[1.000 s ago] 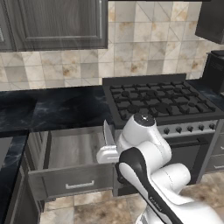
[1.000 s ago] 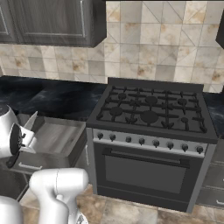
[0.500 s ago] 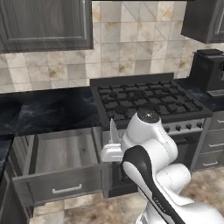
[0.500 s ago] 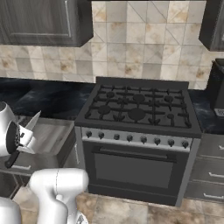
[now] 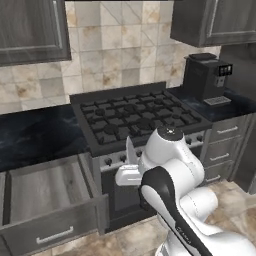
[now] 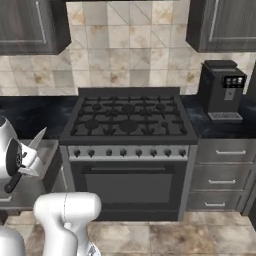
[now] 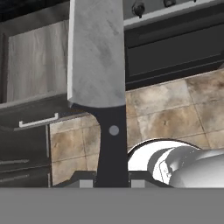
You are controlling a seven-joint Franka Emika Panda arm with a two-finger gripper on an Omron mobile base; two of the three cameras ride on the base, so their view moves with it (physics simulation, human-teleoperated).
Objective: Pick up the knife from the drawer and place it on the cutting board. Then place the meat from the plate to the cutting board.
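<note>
Tiled kitchen floor [image 7: 166, 109] fronting a black gas range [image 6: 129, 120] and dark stone counter [image 5: 35, 132]; open grey wood-grain drawer [image 5: 50, 207] at left, with the two-finger gripper [image 7: 112, 181] clamped on the black-handled, pale-bladed knife [image 7: 98, 65] raised above the floor.

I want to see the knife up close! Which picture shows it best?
The hand view: the knife looms large, blade and black handle clear, gripped by the hand. The left base view shows just its blade; the right base view, a small tilted blade.
</note>
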